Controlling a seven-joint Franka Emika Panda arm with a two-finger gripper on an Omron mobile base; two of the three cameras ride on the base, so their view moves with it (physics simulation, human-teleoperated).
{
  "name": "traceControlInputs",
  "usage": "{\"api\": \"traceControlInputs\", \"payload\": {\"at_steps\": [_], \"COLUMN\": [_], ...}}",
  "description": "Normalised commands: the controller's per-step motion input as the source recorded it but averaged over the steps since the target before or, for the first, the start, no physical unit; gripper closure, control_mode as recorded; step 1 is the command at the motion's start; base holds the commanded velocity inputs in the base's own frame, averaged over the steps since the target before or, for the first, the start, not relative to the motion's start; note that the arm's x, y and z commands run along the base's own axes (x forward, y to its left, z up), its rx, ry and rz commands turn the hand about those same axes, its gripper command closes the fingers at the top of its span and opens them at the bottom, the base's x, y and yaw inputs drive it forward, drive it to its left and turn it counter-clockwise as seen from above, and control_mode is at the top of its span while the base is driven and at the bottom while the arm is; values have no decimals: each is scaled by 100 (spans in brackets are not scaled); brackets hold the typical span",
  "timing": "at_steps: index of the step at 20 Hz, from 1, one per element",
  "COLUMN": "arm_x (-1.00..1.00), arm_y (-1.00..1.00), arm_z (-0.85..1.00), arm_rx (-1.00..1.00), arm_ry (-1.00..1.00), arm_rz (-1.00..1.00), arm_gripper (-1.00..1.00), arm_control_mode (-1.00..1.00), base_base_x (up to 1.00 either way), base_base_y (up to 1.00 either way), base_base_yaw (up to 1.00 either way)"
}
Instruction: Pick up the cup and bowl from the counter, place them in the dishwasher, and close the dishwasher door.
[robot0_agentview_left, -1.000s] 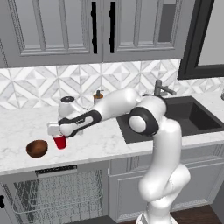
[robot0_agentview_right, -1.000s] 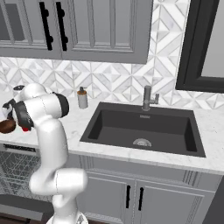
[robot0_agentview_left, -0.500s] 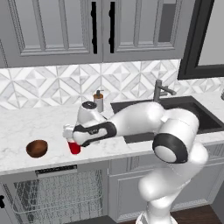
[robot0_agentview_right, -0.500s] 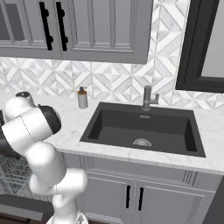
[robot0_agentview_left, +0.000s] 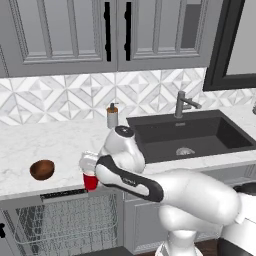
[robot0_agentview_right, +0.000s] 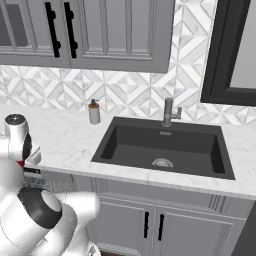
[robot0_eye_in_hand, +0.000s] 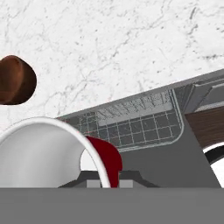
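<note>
gripper (robot0_agentview_left: 90, 169) clamped on the rim of the red cup (robot0_agentview_left: 90, 181), holding it just past the counter's (robot0_agentview_left: 50, 145) near edge, above the open dishwasher's (robot0_agentview_left: 60, 220) wire rack (robot0_eye_in_hand: 135, 118). brown bowl (robot0_agentview_left: 42, 169) sits on the counter to the left, apart from the cup.

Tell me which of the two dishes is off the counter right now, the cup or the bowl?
The red cup: the gripper is shut on its rim, carrying it past the counter edge above the dishwasher rack. The brown bowl sits on the marble.
</note>
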Motion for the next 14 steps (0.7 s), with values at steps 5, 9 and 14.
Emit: {"api": "traceControlInputs", "payload": {"at_steps": [5, 9, 14], "arm_x": [-100, -95, -29], "arm_y": [40, 87, 92], "arm_z": [-36, -85, -98], "arm_rx": [0, -11, -22], "arm_ry": [1, -6, 0], "arm_rz": [3, 3, -2], "arm_gripper": [100, 100, 100], "arm_control_mode": [-100, -100, -100], "base_base_x": [0, 0, 0], "base_base_y": [0, 0, 0], "base_base_yaw": [0, 0, 0]}}
